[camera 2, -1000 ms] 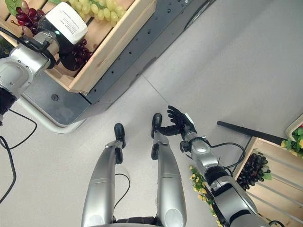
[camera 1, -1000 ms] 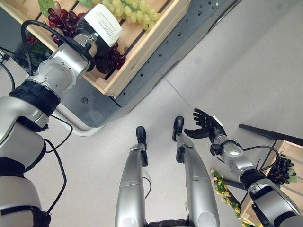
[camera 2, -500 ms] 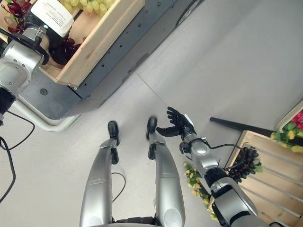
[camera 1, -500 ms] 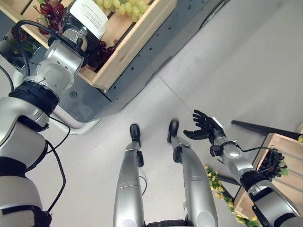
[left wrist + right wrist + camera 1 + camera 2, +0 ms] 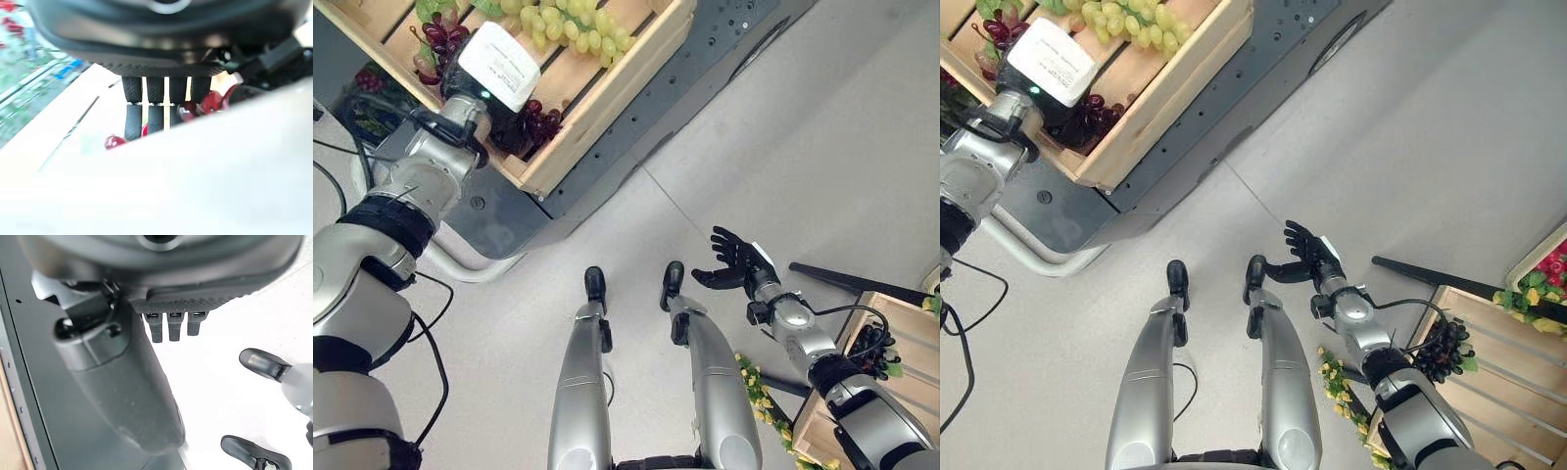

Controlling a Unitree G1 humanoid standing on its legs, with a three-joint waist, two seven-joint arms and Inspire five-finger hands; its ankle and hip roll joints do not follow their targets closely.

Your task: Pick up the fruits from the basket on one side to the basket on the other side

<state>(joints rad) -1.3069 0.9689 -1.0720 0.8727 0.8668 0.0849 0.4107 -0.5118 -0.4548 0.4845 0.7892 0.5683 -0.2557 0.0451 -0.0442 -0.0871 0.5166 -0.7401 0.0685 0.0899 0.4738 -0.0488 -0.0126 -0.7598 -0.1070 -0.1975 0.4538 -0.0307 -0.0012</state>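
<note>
The left hand (image 5: 505,125) reached into the wooden crate (image 5: 607,93) onto the dark red grapes (image 5: 536,125), grip hidden, right hand (image 5: 732,262) relaxed and empty; grapes looked firm and glossy, best lifted by the stem.

The floor (image 5: 822,147) is pale grey and smooth, with a thin seam (image 5: 675,201) running across it just beyond the right hand (image 5: 734,262). Ahead and to the left of that hand stands a dark grey metal platform (image 5: 1234,88) dotted with small holes, its rounded light-grey base rail (image 5: 475,264) curving below. Light is even and soft.
</note>
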